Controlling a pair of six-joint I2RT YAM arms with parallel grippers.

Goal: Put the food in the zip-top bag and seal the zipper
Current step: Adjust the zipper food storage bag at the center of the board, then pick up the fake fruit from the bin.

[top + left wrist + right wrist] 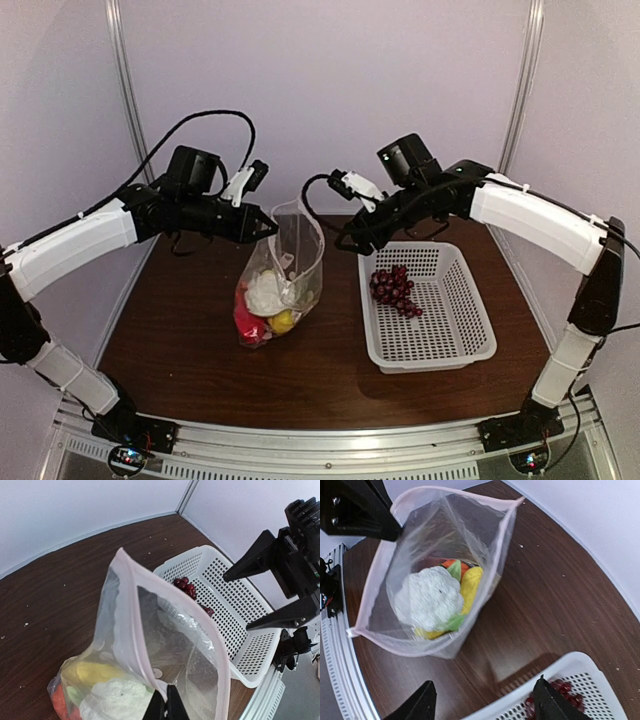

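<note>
Top external view: left claw (268, 226) pinches the bag (285, 280) rim, bag upright mid-tabletop. Right claw (348, 240) gapes wide, empty; grapes (395, 288) wait at the bag's three o'clock, in the basket (440, 345). That one-sided pinch may slip, and the mouth would collapse.

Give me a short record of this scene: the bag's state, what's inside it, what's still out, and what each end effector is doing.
bag: zip-top bag held upright, zipper unsealed
in bag: cauliflower, corn cob, red pepper
still out: grapes, in the white basket
left end effector: shut on the bag rim
right end effector: open, empty, between bag and basket
</note>
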